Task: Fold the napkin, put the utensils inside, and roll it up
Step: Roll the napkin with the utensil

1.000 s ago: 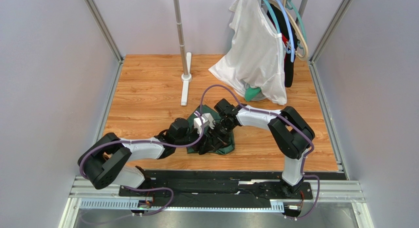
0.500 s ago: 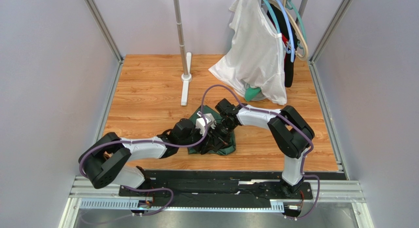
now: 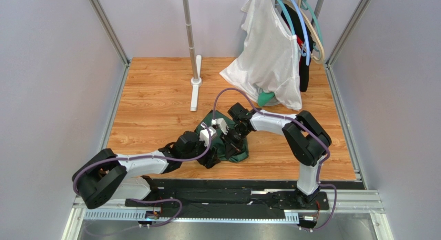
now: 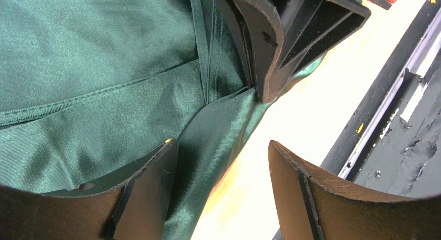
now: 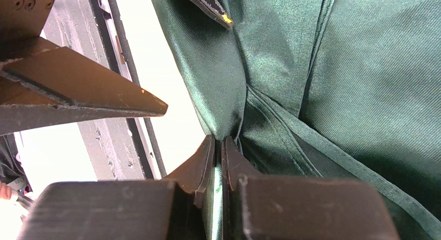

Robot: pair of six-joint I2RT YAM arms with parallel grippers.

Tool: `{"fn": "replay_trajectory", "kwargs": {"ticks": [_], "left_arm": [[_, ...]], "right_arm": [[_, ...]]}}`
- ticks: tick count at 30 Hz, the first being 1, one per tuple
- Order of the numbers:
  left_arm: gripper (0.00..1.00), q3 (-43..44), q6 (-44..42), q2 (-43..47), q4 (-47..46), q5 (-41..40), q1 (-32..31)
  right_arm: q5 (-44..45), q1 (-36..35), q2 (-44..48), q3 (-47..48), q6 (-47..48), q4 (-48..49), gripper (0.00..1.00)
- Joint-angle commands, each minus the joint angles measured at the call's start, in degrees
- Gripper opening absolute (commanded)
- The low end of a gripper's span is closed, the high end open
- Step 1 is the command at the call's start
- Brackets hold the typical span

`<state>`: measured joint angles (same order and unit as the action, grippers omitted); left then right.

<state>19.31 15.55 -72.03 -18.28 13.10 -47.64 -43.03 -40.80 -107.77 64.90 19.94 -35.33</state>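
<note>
Dark green napkin [image 3: 234, 154] lying bunched at front-centre of bench [image 3: 155, 95], folding looking barely underway. Meanwhile right claw [image 5: 218, 141] pinching napkin fold tight; left claw [image 4: 222, 147] gaping, straddling cloth edge, gripping nothing. No utensils showing, so loading and rolling both waiting, I reckon.

A wood-grain table [image 3: 155, 95] is being enclosed by plain grey walls [image 3: 52, 69]; a white garment [image 3: 269, 59] is being held on hangers [image 3: 306, 41] beside a metal pole [image 3: 189, 33].
</note>
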Motion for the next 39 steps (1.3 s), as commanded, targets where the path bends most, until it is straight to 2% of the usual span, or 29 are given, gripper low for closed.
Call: {"fn": "replay_trajectory", "kwargs": {"ticks": [1, 13, 16, 20, 23, 30, 33, 39], "left_arm": [[0.74, 0.5, 0.1, 0.3, -1.8, 0.6, -0.4], [0.74, 5.9, -6.2, -5.0, -1.8, 3.9, -0.5], [0.71, 6.7, -5.9, -6.0, 0.3, 3.9, -0.5], [0.62, 5.7, -4.4, -4.5, 1.5, 4.0, -1.8], [0.6, 5.2, -2.8, -3.6, 3.2, 2.9, -2.4], [0.64, 6.2, -3.3, -5.2, 4.0, 0.8, -2.7], [0.58, 7.0, -2.8, -6.5, 5.8, 0.1, -3.1], [0.36, 7.4, -0.6, -7.4, 8.9, -2.3, -3.7]], "right_arm": [[2.1, 0.5, -1.4, 0.4, 1.1, 0.6, 0.0], [2.1, 0.5, -1.4, 0.4, 1.0, 0.5, 0.0], [2.0, 0.6, -1.5, 0.6, 0.9, 0.5, 0.0], [1.6, 0.8, -1.8, 0.7, 0.9, 0.4, 0.0], [1.3, 1.0, -1.9, 0.9, 1.0, 0.1, 0.0], [0.7, 1.2, -2.8, 1.3, 1.1, -0.3, 0.0], [0.7, 1.2, -2.8, 1.3, 1.1, -0.2, 0.0], [0.7, 1.2, -2.6, 1.3, 1.1, -0.4, 0.0]]}}
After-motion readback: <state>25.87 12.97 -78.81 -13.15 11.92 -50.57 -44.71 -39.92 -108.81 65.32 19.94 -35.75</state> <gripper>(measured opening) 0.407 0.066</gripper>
